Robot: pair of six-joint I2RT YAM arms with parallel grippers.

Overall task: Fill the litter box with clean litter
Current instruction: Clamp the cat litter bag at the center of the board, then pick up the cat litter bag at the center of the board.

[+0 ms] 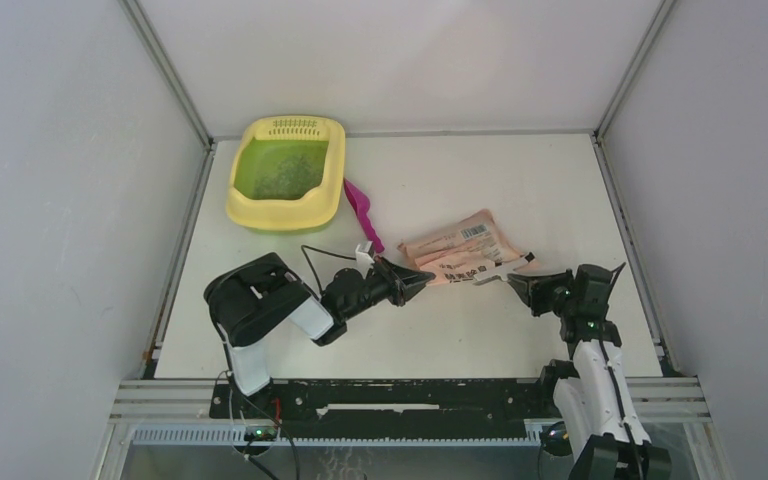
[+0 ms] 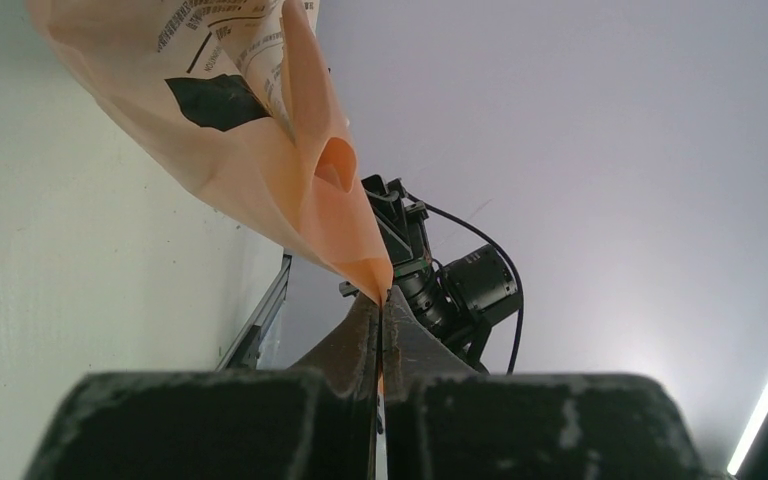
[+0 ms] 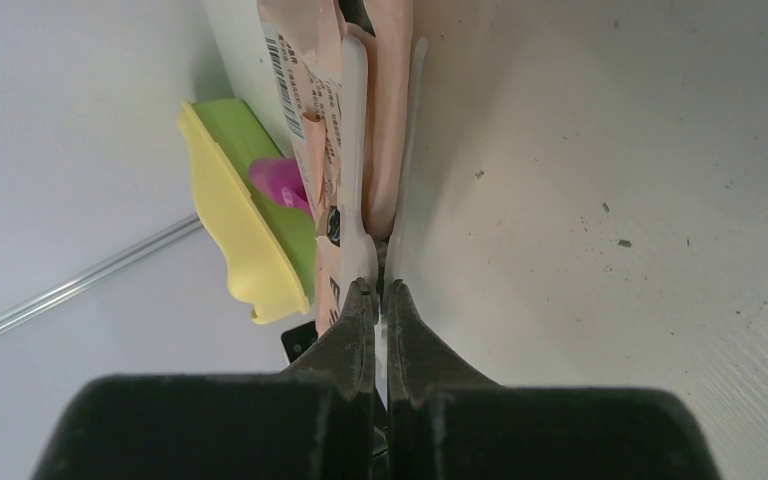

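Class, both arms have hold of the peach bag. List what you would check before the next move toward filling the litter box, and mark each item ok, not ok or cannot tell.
1. The left tool is shut on a corner of the peach bag: ok.
2. The right tool is shut on the bag's opposite end: ok.
3. The bag is above the litter box: not ok. It is to the box's right, nearer the arms.
4. The bag is open for pouring: cannot tell.
5. The box has room: ok. The clean litter only speckles the green floor.
6. The magenta scoop is outside the box: ok.
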